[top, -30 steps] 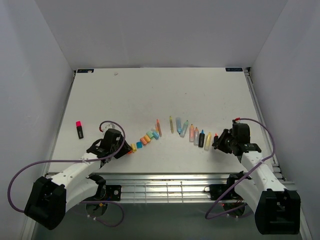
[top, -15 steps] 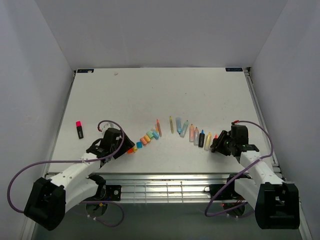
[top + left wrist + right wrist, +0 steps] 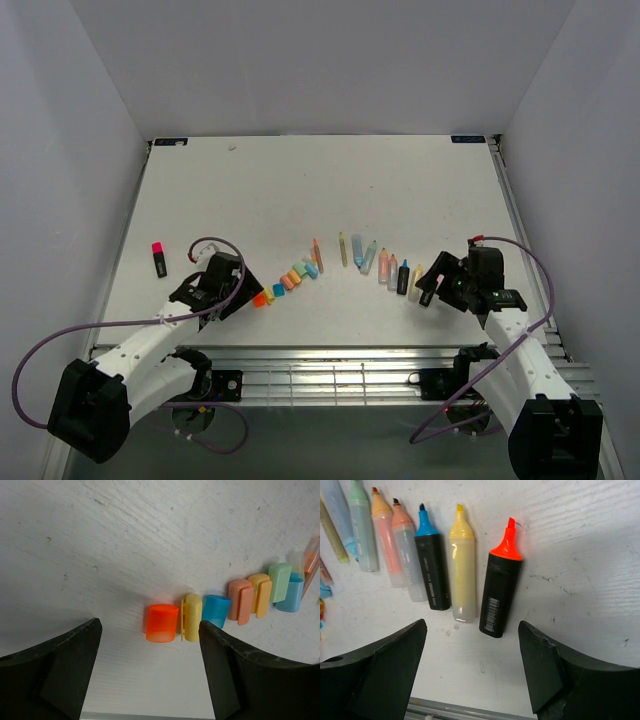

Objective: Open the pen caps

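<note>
Right fingers [image 3: 380, 670] withdrew, orange-tipped pen [image 3: 501, 597] lying between.

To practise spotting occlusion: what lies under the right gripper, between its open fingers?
An uncapped black marker with an orange tip lies on the table below the right gripper. Its fingers hide the table beneath them.
</note>
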You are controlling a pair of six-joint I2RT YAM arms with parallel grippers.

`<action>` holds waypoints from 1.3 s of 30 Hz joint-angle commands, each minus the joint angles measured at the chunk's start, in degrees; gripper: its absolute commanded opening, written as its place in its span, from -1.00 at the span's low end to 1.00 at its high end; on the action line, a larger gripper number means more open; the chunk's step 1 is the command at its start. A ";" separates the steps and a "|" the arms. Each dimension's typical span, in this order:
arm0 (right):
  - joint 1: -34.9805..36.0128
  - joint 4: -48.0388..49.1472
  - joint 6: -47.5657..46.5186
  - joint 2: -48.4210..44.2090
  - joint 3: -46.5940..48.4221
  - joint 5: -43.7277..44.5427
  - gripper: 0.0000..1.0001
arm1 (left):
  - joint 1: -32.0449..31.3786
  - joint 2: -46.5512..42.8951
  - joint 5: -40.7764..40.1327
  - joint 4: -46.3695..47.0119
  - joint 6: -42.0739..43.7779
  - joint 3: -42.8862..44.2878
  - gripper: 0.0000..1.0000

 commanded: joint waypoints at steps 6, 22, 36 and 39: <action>2.56 -4.61 -4.62 -1.50 10.20 -3.44 0.59 | 0.40 7.21 -13.57 -9.96 2.21 16.43 0.96; 20.15 6.82 -10.15 8.61 12.14 -15.65 0.56 | 42.31 24.44 -4.36 2.22 34.10 27.54 0.96; 24.45 6.21 -13.06 7.04 12.06 -18.74 0.55 | 45.75 33.84 -6.89 13.31 51.96 27.63 0.96; 24.54 5.33 -13.85 6.33 11.62 -16.89 0.55 | 45.75 37.36 -6.74 16.83 53.72 26.13 0.96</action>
